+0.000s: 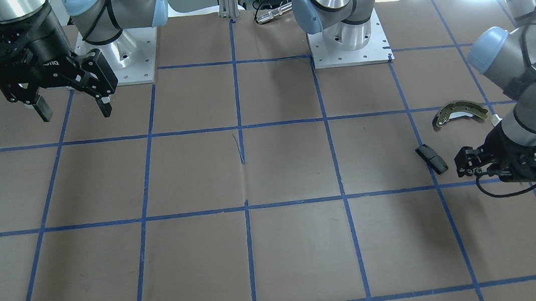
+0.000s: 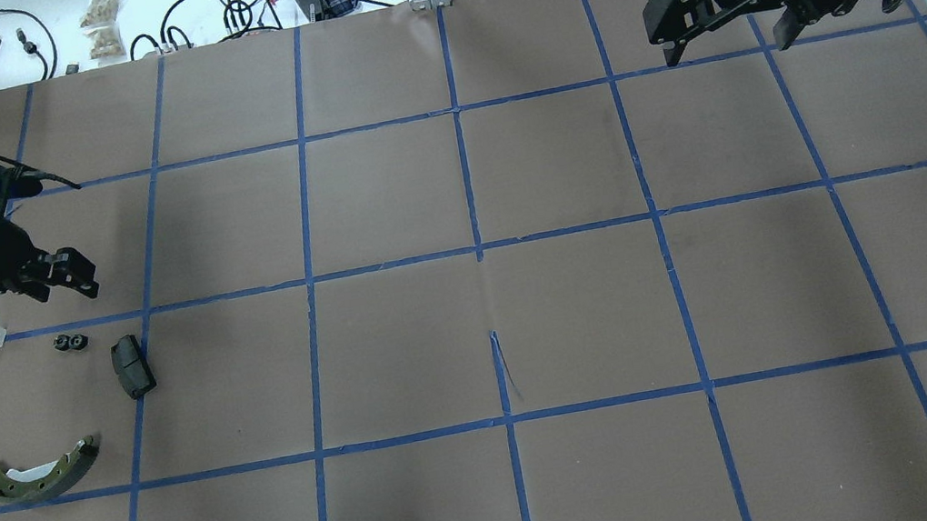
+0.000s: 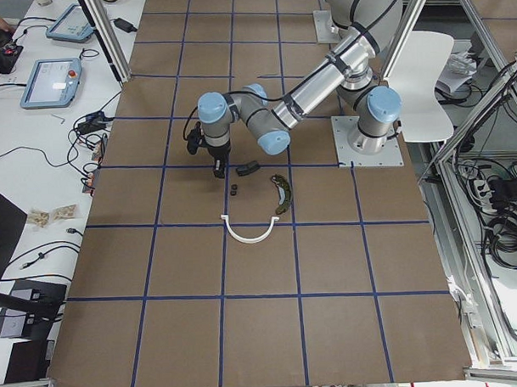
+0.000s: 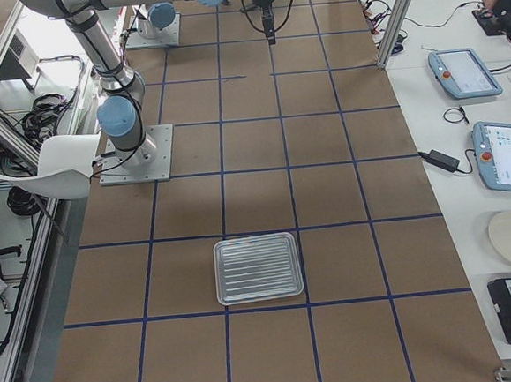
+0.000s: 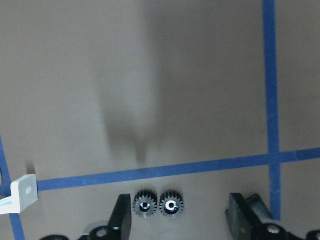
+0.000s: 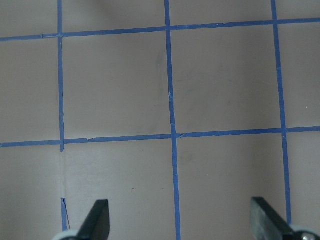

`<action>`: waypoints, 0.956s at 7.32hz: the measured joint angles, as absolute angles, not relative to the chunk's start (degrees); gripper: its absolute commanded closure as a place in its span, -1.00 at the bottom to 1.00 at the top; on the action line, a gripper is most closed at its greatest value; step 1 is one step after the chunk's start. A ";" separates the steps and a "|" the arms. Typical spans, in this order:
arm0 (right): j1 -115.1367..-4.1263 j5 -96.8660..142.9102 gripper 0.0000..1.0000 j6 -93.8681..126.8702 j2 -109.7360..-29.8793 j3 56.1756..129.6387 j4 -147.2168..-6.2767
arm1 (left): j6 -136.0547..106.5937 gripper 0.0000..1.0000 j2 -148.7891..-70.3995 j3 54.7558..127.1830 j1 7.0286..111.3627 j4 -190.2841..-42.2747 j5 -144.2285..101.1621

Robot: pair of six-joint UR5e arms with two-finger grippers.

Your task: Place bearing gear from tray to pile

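As the right claw hung spread, the left claw gaped over a small black toothed bearing gear, apparently delivered to the pile.

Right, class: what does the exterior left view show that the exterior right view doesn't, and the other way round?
Only exterior left: the left gripper, the bearing gears, black pad, brake shoe and white half-ring. Only exterior right: the empty tray and the right gripper. Both: the brown table with its blue tape grid, and the white chair.
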State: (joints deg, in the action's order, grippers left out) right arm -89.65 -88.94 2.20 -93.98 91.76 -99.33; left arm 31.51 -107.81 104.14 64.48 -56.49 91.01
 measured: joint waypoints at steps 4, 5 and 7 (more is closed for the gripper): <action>-89.65 -88.89 -1.00 2.20 -93.96 91.68 -99.32 | 13.59 -0.77 -97.70 96.08 80.33 -74.76 90.82; -89.65 -88.87 -1.00 2.20 -93.97 91.67 -99.32 | 10.28 -0.84 -96.33 90.74 83.53 -83.65 90.57; -89.65 -88.86 -1.00 2.20 -93.98 91.68 -99.32 | 4.26 -0.91 -93.43 83.09 89.12 -98.11 90.47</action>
State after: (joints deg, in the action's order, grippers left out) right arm -89.65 -88.86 2.20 -93.98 91.68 -99.32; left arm 4.26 -93.43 83.09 89.12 -98.11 90.47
